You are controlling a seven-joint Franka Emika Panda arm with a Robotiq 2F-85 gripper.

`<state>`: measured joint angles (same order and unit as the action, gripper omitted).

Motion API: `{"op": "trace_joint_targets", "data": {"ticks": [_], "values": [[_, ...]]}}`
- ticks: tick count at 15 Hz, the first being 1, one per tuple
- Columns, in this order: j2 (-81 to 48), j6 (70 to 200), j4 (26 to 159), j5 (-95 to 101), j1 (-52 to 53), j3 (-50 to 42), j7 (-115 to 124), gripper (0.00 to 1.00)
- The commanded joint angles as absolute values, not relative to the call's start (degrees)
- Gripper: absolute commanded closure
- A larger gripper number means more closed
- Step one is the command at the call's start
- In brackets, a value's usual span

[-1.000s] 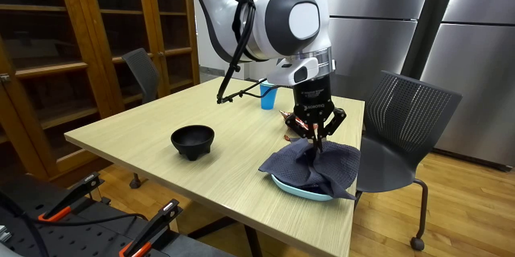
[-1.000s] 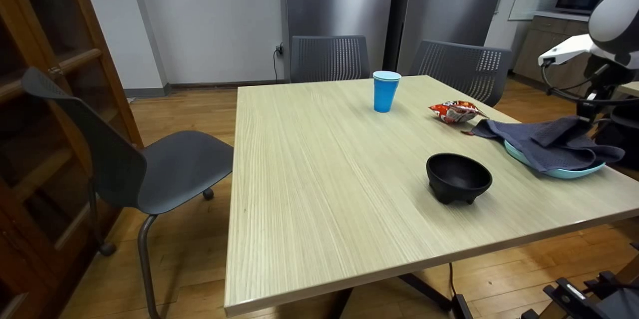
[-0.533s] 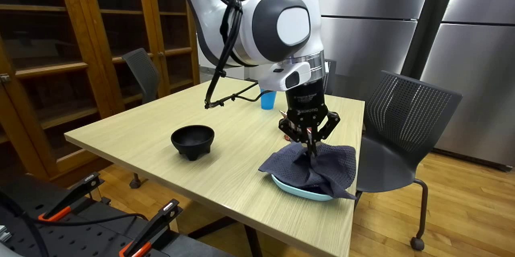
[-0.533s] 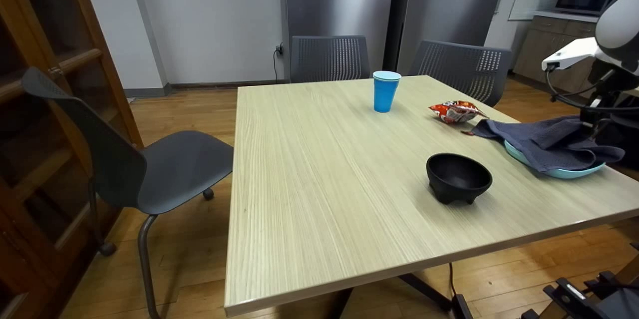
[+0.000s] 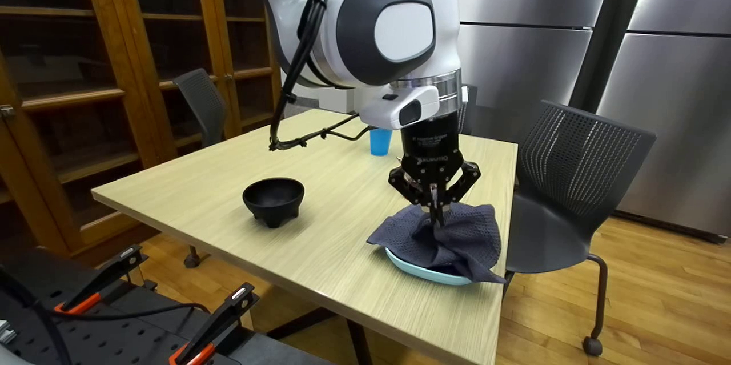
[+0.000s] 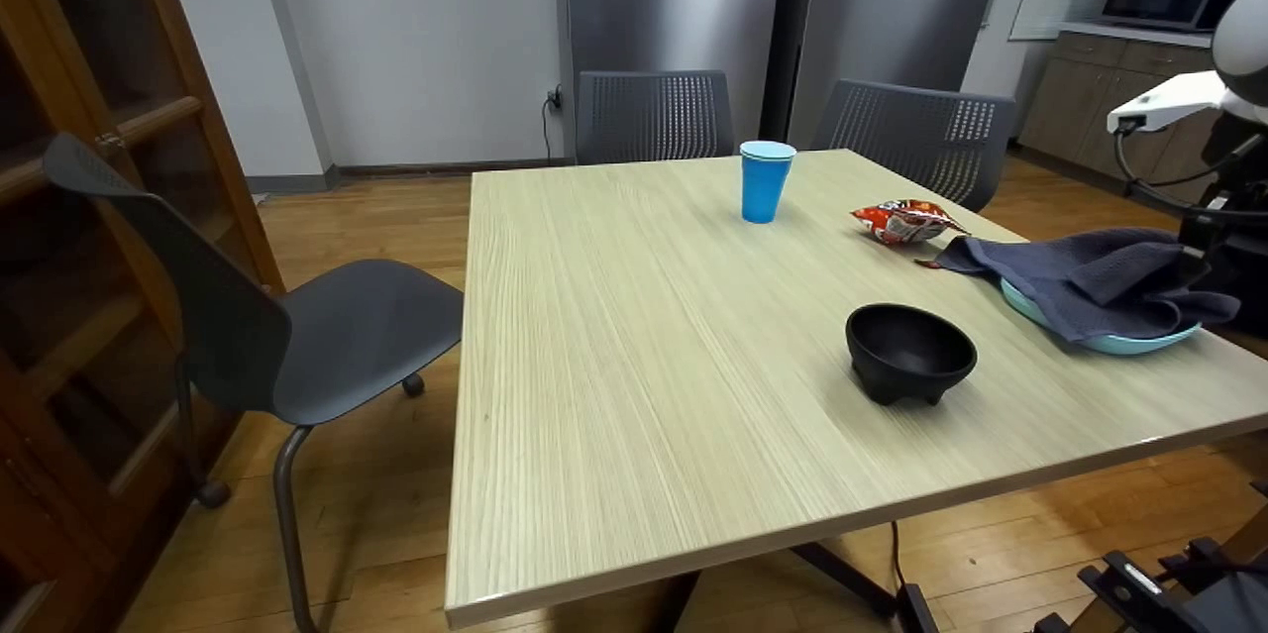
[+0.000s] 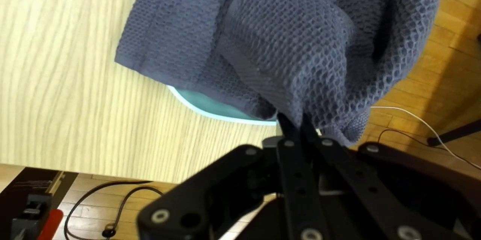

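Note:
A dark grey-blue woven towel (image 5: pixel 465 236) lies crumpled over a light blue shallow dish (image 5: pixel 428 273) near the table's edge. Both also show in the other views: the towel (image 6: pixel 1050 276) and the dish rim (image 6: pixel 1129 346), and in the wrist view the towel (image 7: pixel 278 29) and the dish (image 7: pixel 210 108). My gripper (image 5: pixel 437 219) points down and is shut on a pinched fold of the towel. In the wrist view the gripper's (image 7: pixel 297 120) two fingertips stand on either side of the fold. Most of the dish is hidden under the cloth.
A black footed bowl (image 5: pixel 273 200) stands on the table (image 5: pixel 320 251). A blue cup (image 6: pixel 765 189) and a red snack bag (image 6: pixel 906 221) stand farther back; the arm hides most of the bag in an exterior view. A grey chair (image 5: pixel 548 228) stands beside the table.
My gripper has moved left in an exterior view, rightward in another, drawing the towel's fold along. The towel's outer edge has pulled inward slightly. The dish, bowl and cup have not moved.

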<state>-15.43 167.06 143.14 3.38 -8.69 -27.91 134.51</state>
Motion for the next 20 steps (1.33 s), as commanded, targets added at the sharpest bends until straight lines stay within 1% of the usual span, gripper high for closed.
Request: {"op": "trace_joint_targets", "data": {"ticks": [1,11,12,13,14,20], "values": [[-12.6,166.4,145.5,-0.2,-10.3,-26.9,130.2,0.99],[-13.4,164.3,145.2,-3.5,-10.7,-27.4,127.5,0.99],[-13.2,164.0,145.1,-3.6,-10.6,-27.5,127.6,0.70],[-12.8,164.0,145.1,-3.4,-10.4,-27.7,127.8,0.69],[-12.5,163.9,145.0,-3.3,-10.3,-27.8,128.0,0.64],[-10.0,163.2,143.7,-2.1,-10.2,-28.2,128.7,0.19]]}}
